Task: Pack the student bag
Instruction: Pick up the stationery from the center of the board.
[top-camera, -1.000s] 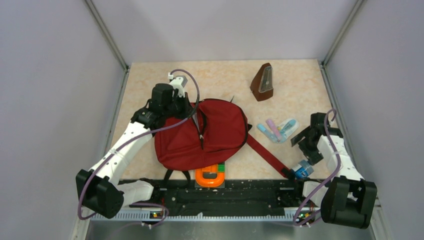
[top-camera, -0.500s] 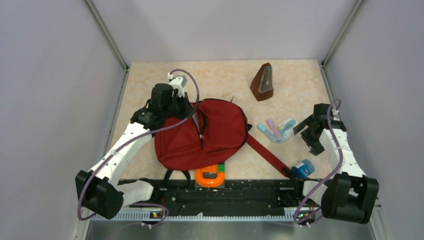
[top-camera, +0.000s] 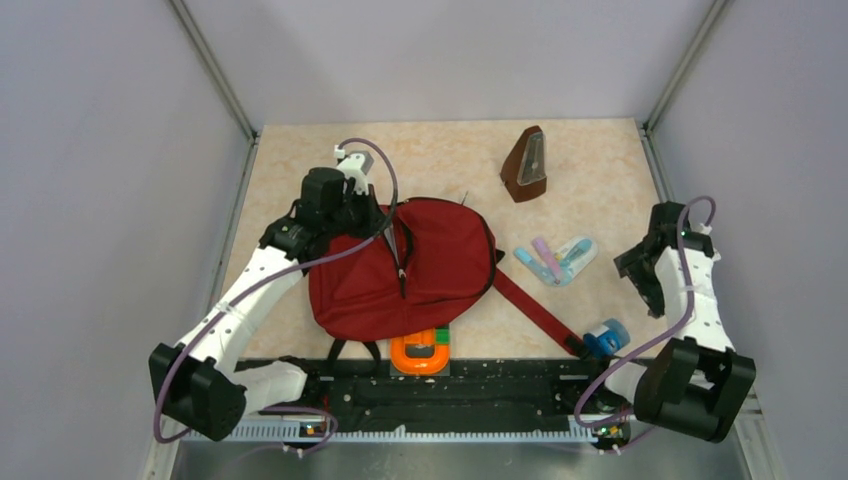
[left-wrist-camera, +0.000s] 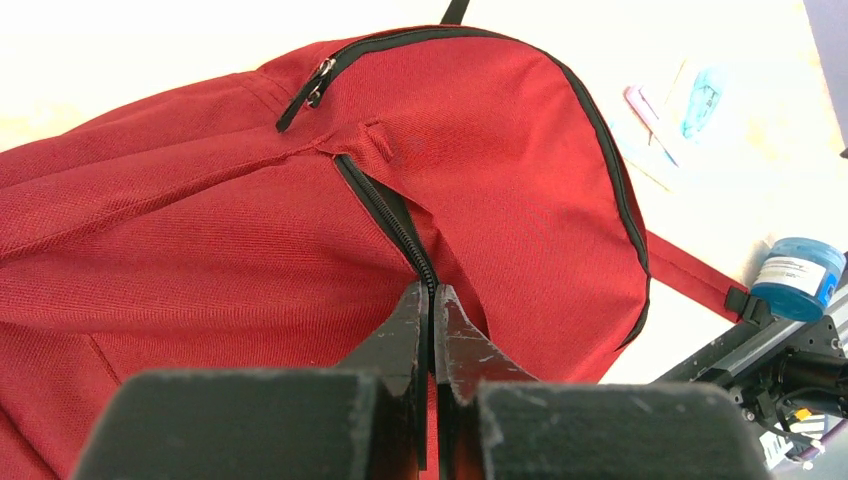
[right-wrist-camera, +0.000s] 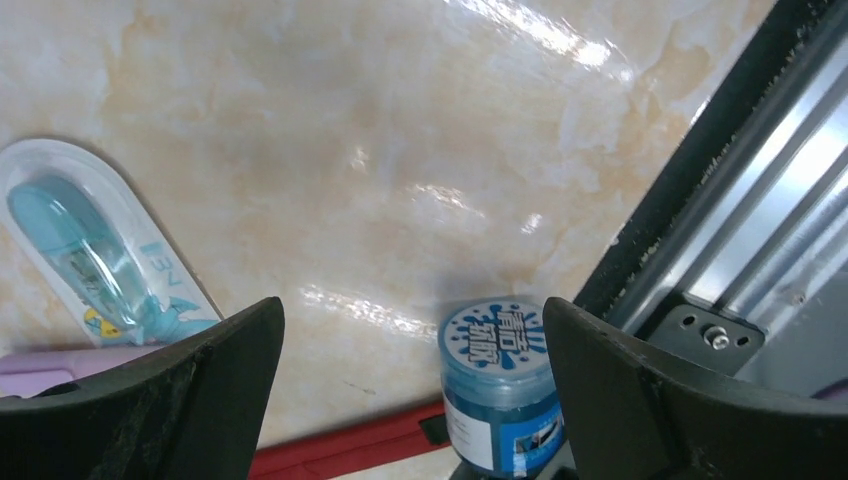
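The student bag (top-camera: 400, 270) lies flat mid-table, dark red with a black zipper and a long red strap (top-camera: 535, 308) running toward the right front. My left gripper (top-camera: 378, 222) is over the bag's upper left. In the left wrist view it (left-wrist-camera: 432, 300) is shut on the black zipper line (left-wrist-camera: 385, 215) at the bag's (left-wrist-camera: 200, 250) opening. My right gripper (top-camera: 645, 272) hovers by the right table edge. It (right-wrist-camera: 412, 305) is open wide and holds nothing. A blue jar (right-wrist-camera: 500, 385) shows below its fingers, beside the strap end.
The blue jar (top-camera: 607, 337) rests at the front rail. A clear pack of pens and a tape roller (top-camera: 555, 258) lies right of the bag. A brown metronome (top-camera: 525, 165) stands at the back. An orange U-shaped piece (top-camera: 420, 355) sits at the bag's front edge.
My right gripper has opened fully and drawn back and rightward from the blue jar. The jar stays by the strap end. The left gripper has not moved.
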